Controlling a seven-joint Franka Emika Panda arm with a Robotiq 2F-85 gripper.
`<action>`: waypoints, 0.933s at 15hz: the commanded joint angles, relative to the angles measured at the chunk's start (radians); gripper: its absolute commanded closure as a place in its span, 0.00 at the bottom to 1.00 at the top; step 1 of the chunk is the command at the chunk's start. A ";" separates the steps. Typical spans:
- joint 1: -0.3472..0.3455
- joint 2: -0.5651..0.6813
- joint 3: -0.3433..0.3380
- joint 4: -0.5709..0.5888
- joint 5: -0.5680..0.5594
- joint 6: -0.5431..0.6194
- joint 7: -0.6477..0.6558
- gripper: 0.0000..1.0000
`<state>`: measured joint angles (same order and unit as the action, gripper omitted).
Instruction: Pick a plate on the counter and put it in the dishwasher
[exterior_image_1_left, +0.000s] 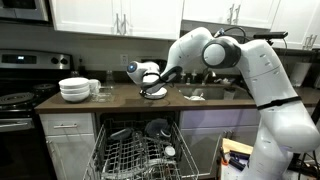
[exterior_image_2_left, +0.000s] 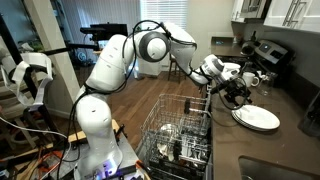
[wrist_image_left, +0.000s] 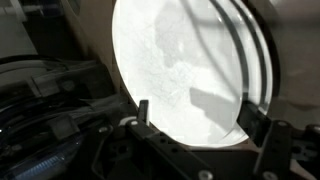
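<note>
Right, in an exterior view the plate (exterior_image_1_left: 154, 93) lies on the dark desk (exterior_image_1_left: 200, 98), right of the stack of bowls (exterior_image_1_left: 74, 89) and directly above the open dishwasher (exterior_image_1_left: 140, 150). I judge that makes for a short carry down to the rack. My hand (exterior_image_1_left: 149, 86) hangs just over the plate's left side, with the arm coming in from the right.

In an exterior view the plate (exterior_image_2_left: 262, 119) sits near the desk's front edge. The hand (exterior_image_2_left: 237, 97) is at its rim on the dishwasher side, and the wire rack (exterior_image_2_left: 180, 130) stands out below.

In the wrist view the plate (wrist_image_left: 180, 60) fills the picture. The two fingers (wrist_image_left: 143, 112) stand wide apart across its near edge, spread as though to take the rim. I see nothing held, and I cannot tell whether a pad touches the plate.
</note>
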<state>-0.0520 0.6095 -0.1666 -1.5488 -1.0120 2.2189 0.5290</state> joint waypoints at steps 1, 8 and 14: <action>0.009 -0.018 -0.008 -0.028 0.021 -0.025 0.005 0.08; 0.010 -0.016 -0.006 -0.032 0.022 -0.036 0.002 0.59; 0.012 -0.018 -0.006 -0.043 0.019 -0.035 0.002 0.98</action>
<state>-0.0461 0.6098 -0.1689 -1.5727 -1.0114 2.2009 0.5290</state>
